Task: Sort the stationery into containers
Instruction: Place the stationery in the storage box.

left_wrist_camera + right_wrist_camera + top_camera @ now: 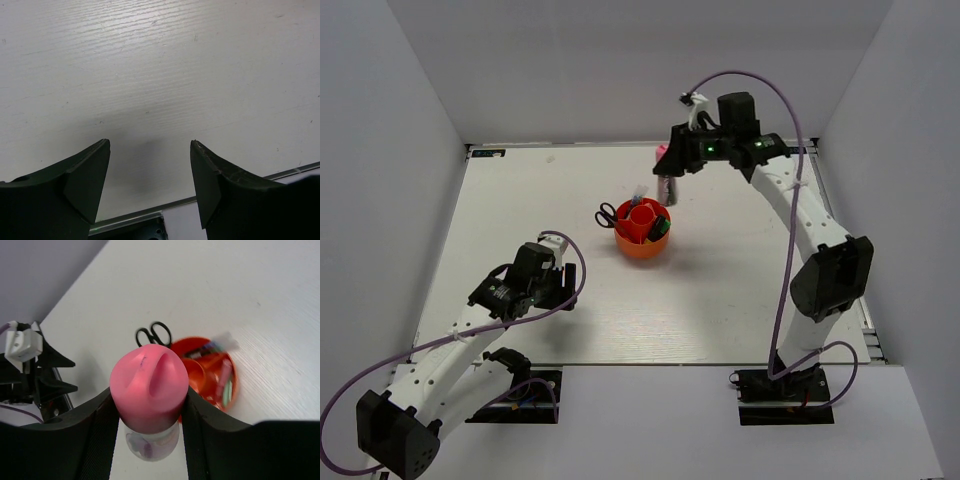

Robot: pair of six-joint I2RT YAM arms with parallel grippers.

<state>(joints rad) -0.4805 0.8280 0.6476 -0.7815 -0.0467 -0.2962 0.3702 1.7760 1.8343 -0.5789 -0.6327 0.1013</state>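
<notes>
One tube, one organizer, one pair of scissors logged.
Right hand [149,412] clamped pink-capped clear tube [149,385] above worktop [520,200], just beyond red-orange organizer [640,254]; black-handled scissors [607,214] at its rim; left hand [150,182] apart, empty.

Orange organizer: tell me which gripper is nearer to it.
Right. The right gripper hangs just beyond the organizer, holding the pink-capped tube; the left gripper sits far off toward the near-left.

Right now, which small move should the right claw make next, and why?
Probably bring the right claw over the orange organizer. It is shut on the pink-capped tube, which seems to hang beyond the organizer's far side, not above it.
</notes>
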